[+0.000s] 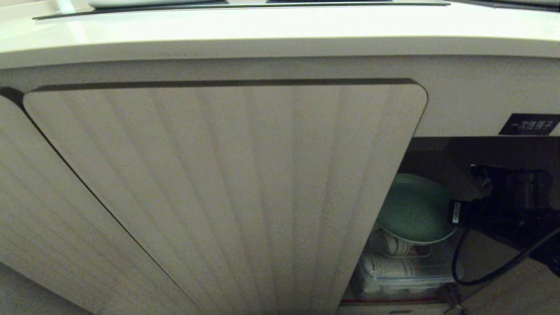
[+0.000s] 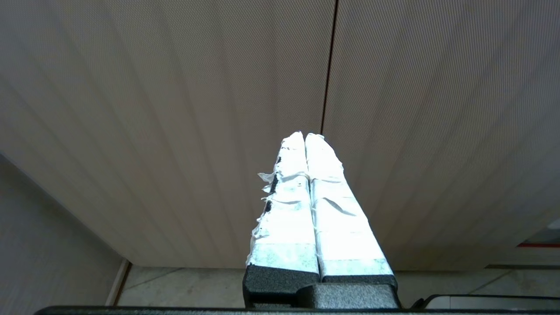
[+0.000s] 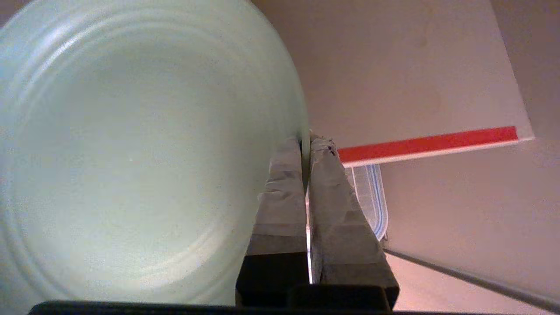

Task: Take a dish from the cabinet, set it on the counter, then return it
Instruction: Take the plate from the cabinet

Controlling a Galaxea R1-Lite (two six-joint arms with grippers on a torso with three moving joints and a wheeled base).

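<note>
My right gripper pinching dish rim inside cabinet; draw out level, clear ribbed door edge; left gripper pressed together, idle.

Inside my cabinet, the red-edged shelf carries a clear lidded box with stacked crockery. Above, the counter holds a black cooktop panel.

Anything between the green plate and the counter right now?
Yes. The right end effector grips the plate's rim inside the cabinet. The ribbed door covers the plate's left edge, and the counter's edge overhangs above.
</note>
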